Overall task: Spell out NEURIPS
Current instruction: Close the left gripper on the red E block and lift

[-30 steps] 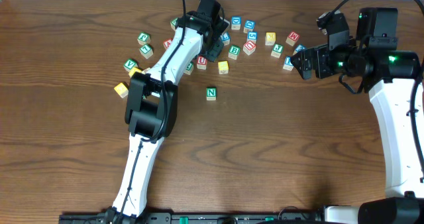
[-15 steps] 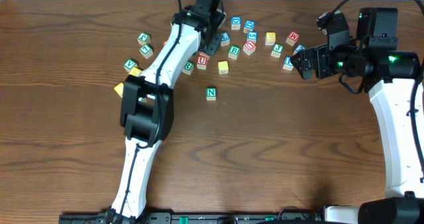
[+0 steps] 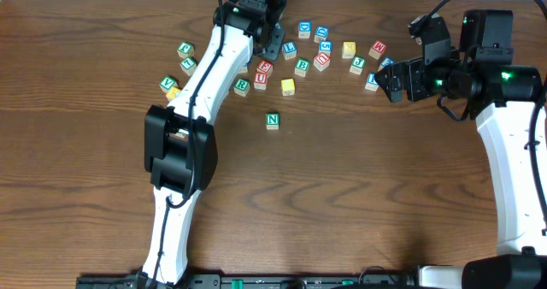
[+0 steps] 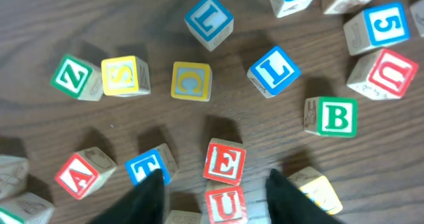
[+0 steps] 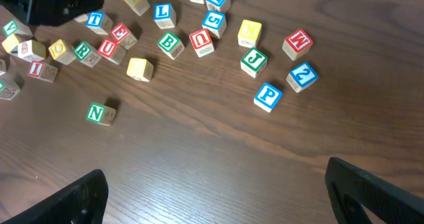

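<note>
The green N cube (image 3: 272, 120) stands alone on the table, in front of the scattered cubes. In the left wrist view a red E (image 4: 225, 162) sits directly above a red U (image 4: 225, 204), and both lie between my left fingers without touching them. A yellow S (image 4: 124, 75) lies farther off. My left gripper (image 3: 272, 41) hovers open over the far cluster. A green R (image 5: 83, 51), a red I (image 5: 36, 68) and a blue P (image 5: 267, 96) show in the right wrist view. My right gripper (image 5: 218, 204) hangs wide open over bare wood, right of the cubes (image 3: 395, 79).
Other letter cubes crowd the far strip: green B (image 4: 336, 116), blue L (image 4: 274, 70), blue T (image 4: 147, 166), red A (image 4: 79, 177), green Z (image 4: 71, 77), a second red U (image 5: 200, 40), green J (image 5: 253, 61), red W (image 5: 297, 42), blue 2 (image 5: 302, 75). A yellow cube (image 3: 288, 86) lies near the N.
My left gripper has drawn back toward the table's far edge and its jaws have spread wider, uncovering the red E and U. The right arm has not moved.
</note>
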### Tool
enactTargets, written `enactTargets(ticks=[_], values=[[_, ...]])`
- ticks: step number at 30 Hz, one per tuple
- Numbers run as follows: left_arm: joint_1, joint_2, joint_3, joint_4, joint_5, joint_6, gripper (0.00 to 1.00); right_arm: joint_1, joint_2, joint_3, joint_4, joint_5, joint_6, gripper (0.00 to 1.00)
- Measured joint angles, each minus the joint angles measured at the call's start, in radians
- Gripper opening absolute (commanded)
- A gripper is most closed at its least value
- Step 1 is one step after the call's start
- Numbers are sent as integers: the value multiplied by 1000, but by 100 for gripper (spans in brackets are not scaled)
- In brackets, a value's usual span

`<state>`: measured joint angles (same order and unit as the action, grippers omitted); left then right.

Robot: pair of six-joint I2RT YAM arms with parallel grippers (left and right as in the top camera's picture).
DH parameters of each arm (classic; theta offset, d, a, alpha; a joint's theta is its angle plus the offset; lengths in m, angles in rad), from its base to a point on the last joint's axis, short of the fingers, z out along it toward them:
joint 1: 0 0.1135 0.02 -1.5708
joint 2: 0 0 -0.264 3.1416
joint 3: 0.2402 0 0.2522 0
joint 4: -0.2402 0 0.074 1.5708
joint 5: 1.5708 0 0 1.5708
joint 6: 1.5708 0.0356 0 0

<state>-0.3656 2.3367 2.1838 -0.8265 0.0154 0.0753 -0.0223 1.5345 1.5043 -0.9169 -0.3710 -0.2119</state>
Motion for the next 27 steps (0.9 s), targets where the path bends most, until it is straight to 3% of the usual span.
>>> enactTargets(ticks=[4,16,23,27], values=[[0,16,-9,10,0,11,61,0,0,0,0,0,0,99],[0,129,-16,23,0,72,61,0,0,0,0,0,0,99],[0,148,-18,24,0,84,59,0,0,0,0,0,0,99],[0,172,-18,26,0,87,52,0,0,0,0,0,0,99]])
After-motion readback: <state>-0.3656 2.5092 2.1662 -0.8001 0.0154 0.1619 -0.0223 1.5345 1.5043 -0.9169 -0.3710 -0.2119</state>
